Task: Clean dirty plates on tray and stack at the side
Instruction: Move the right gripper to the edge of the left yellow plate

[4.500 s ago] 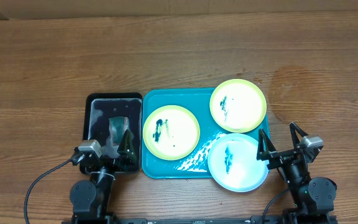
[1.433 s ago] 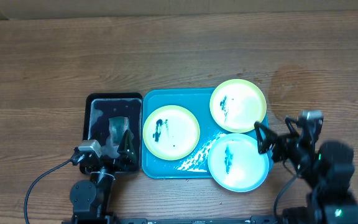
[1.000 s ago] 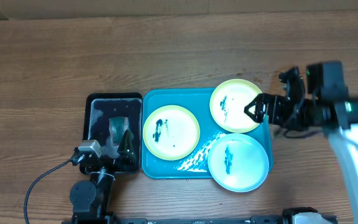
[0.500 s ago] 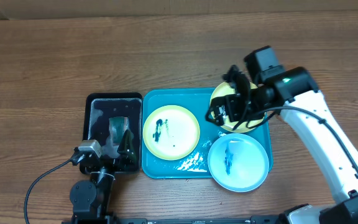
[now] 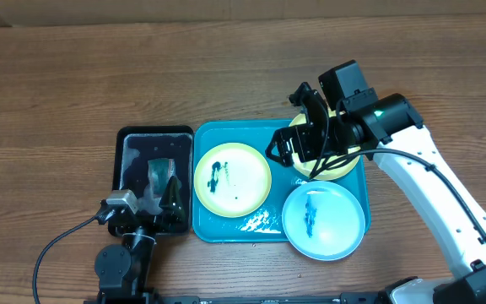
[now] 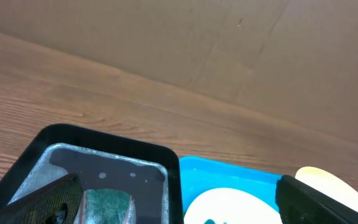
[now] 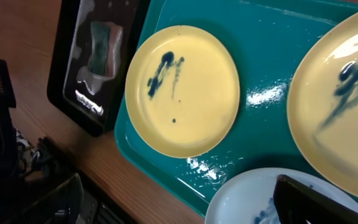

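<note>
The right tool (image 5: 283,125) hangs open and empty above the far side of the large turquoise rectangular plastic tray (image 5: 264,215), which sits midway along the bench's near edge. Three small round plates lie flat in the tray. The far yellow-green plate (image 5: 337,169) is partly under the right arm, the light blue plate (image 5: 323,219) fills the near right corner, and the smeared yellow-green plate (image 5: 233,178) sits at the left end. That last one lies leftward and nearward of the right tool, which looks lined up on it. The left tool (image 5: 157,201), also open and empty, rests at the small black rectangular tray (image 5: 154,129) just nearward of the green sponge (image 5: 160,173).
</note>
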Tool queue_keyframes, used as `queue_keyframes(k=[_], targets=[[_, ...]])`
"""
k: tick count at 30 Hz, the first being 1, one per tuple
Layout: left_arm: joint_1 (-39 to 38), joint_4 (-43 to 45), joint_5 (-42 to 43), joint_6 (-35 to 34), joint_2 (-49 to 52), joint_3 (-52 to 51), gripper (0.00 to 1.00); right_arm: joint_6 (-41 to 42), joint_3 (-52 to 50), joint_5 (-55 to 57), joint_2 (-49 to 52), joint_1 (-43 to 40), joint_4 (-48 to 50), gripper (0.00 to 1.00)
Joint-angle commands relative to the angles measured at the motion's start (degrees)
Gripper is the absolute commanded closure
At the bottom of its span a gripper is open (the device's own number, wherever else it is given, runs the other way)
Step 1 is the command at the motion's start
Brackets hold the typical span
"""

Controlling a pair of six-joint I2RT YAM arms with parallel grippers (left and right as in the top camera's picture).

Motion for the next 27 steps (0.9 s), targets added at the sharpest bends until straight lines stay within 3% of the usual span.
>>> queue_keyframes(k=[1, 5, 10, 14, 21, 27], targets=[[0.22, 0.22, -0.02, 1.49, -0.59, -0.46, 0.0, 0.59, -0.7, 1.09, 0.63, 3.37, -0.42, 0.0], [0.22, 0.22, -0.02, 1.46, -0.59, -0.46, 0.0, 1.16, -1.27, 4.61, 1.27, 8.66, -0.35, 0.0], [0.22, 0.26, -0.35, 1.51, -0.57, -0.46, 0.0, 13.49, -1.29, 14.4, 2.64, 13.73, 0.22, 0.0], [0.22, 1.01, 0.7, 1.29, -0.57, -0.46, 0.0, 18.93, -1.29, 13.81, 5.66, 14.08, -0.15, 0.0], [0.22, -5.01, 2.47, 5.77, 1.4, 5.66, 0.0, 18.82, -1.29, 12.11, 11.41, 14.08, 0.55, 0.0], [0.22, -14.34, -3.08, 12.72, 14.95, 19.21, 0.0, 18.88, -1.29, 12.09, 13.07, 14.08, 4.76, 0.0]])
